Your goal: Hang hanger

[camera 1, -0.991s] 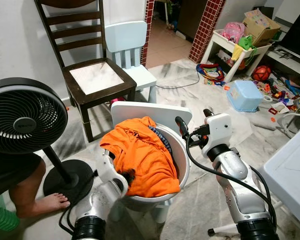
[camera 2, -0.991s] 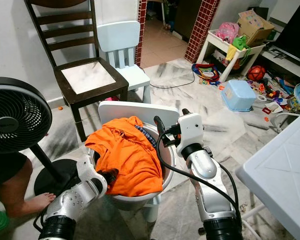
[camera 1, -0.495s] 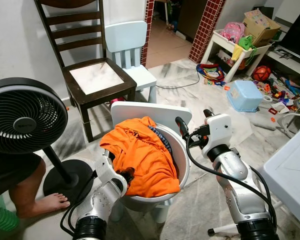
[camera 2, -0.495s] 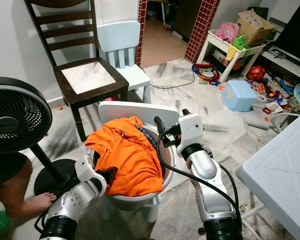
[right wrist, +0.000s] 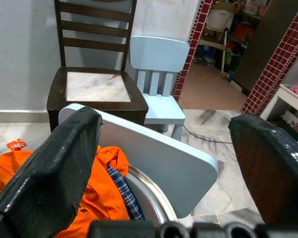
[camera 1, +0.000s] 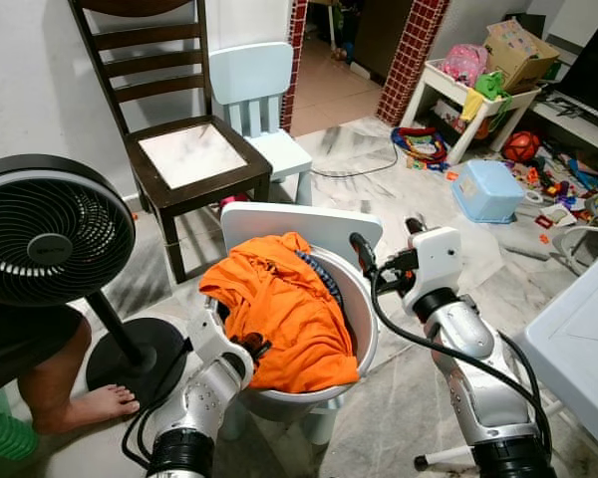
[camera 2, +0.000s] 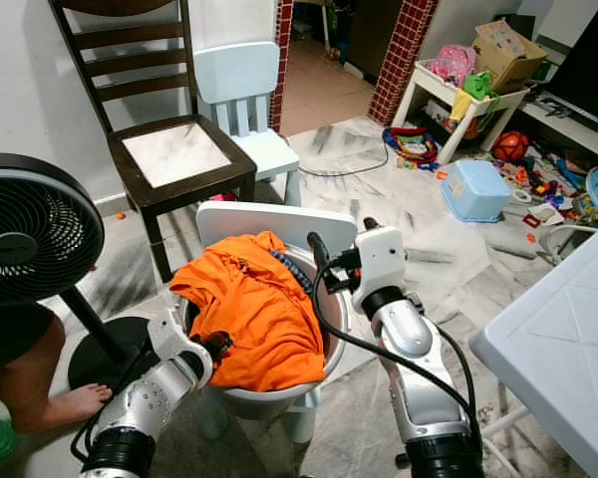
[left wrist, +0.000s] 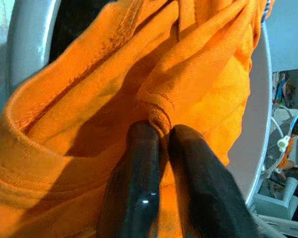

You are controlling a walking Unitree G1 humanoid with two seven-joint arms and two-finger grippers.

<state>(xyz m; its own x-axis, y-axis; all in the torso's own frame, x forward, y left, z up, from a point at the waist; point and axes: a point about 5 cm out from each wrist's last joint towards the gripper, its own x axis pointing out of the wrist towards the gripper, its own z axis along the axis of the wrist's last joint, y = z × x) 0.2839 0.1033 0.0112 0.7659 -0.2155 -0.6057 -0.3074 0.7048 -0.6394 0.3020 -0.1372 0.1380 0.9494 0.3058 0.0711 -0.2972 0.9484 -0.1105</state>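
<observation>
Left pincer [left wrist: 159, 130] pinched tight on a fold of orange cloth [camera 1: 279, 299] heaped in a white basin [camera 1: 364, 319] on a small white chair [camera 1: 299, 221] (checked fabric [camera 1: 324, 279] tucked beneath). Right pincer [camera 1: 387, 233] spread wide, holding nothing, just beside the basin rim. Hanger impossible to pick out.

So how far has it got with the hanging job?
Early days. Nothing looks hung yet, and I can't make out a hanger. In hand: the left end effector has pinched a fold of the orange garment heaped in the white basin. The right end effector hovers open at the basin's rim. Left: lifting the garment out and hanging it.
</observation>
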